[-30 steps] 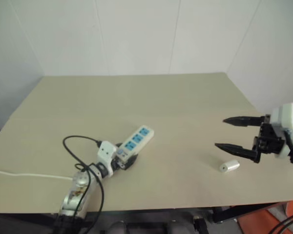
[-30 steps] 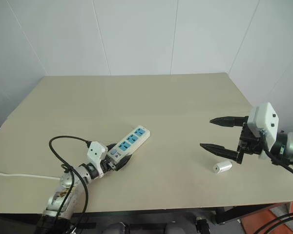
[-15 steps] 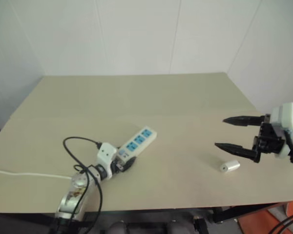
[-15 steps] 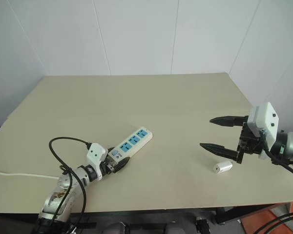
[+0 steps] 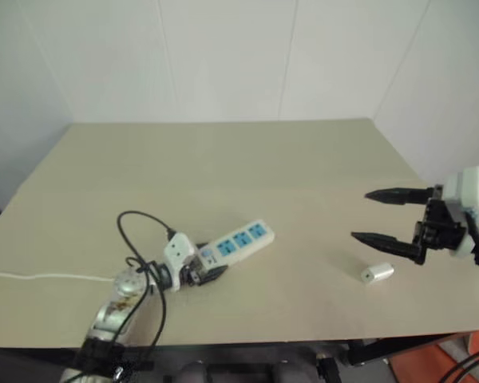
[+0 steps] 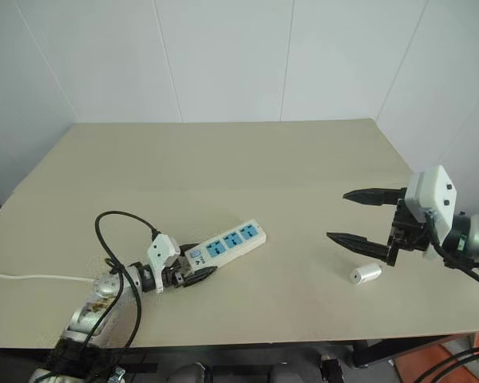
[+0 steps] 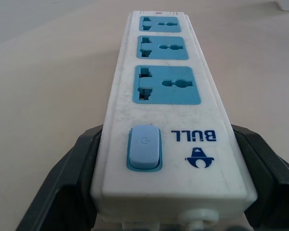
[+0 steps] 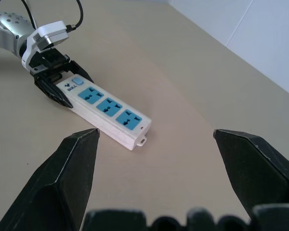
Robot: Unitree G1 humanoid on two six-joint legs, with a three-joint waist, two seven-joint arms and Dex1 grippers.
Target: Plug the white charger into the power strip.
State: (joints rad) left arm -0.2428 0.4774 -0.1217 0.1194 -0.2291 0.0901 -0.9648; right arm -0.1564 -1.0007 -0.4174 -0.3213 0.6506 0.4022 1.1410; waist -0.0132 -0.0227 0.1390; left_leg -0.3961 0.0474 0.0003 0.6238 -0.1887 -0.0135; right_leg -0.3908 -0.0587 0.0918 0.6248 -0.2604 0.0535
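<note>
While left gripper clamps power strip switch end, right gripper gapes wide, empty, above white charger

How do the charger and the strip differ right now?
The charger is a short stubby cylinder; the strip is a long flat bar with three blue sockets. The charger lies free on the table, below the open right gripper; the strip's switch end sits between the left gripper's fingers. The strip carries a cord, the charger none. Both are white and rest on the table.

A beige table stands in a corner of plain white panelled walls, evenly lit.
</note>
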